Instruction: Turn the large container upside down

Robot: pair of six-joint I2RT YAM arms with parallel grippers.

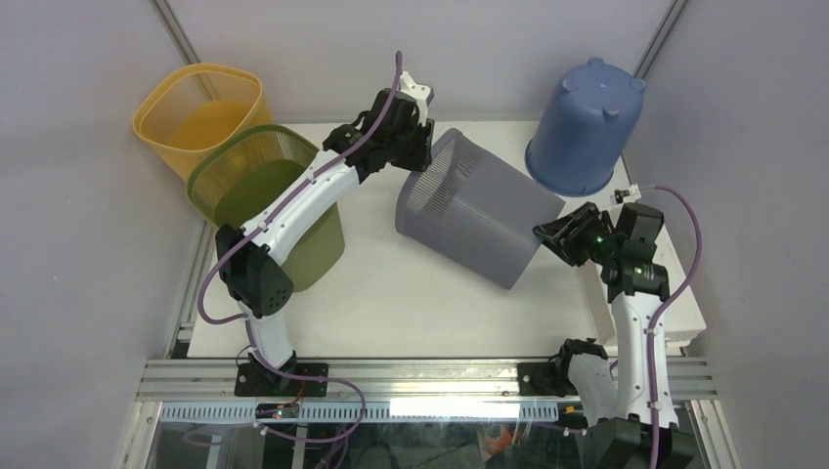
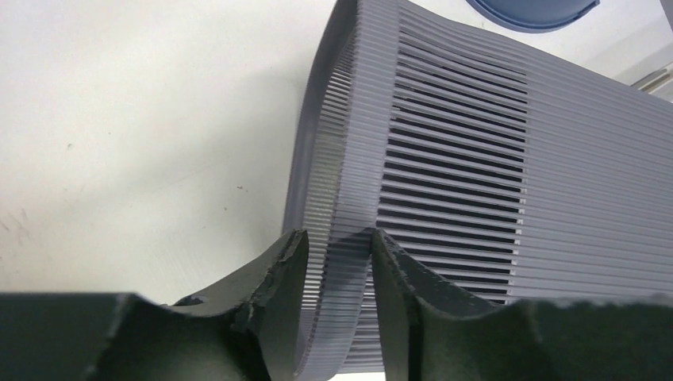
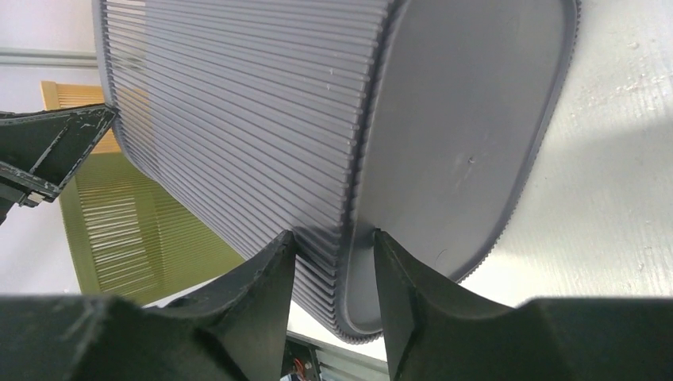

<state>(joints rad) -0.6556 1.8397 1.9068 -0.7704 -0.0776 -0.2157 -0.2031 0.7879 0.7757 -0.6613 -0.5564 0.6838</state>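
The large grey slatted container (image 1: 479, 210) lies tilted on its side over the white table (image 1: 391, 303), its open mouth facing far left and its base facing near right. My left gripper (image 1: 415, 147) is shut on the container's rim, one finger inside and one outside, as the left wrist view (image 2: 337, 238) shows. My right gripper (image 1: 549, 239) is shut on the edge of the container's base, as the right wrist view (image 3: 335, 238) shows. The container fills only part of the left wrist view (image 2: 492, 159) and the right wrist view (image 3: 262, 119).
A blue bucket (image 1: 587, 127) stands upside down at the far right corner. A green slatted basket (image 1: 264, 195) and a yellow basket (image 1: 200, 112) stand at the far left. Grey walls close in on both sides.
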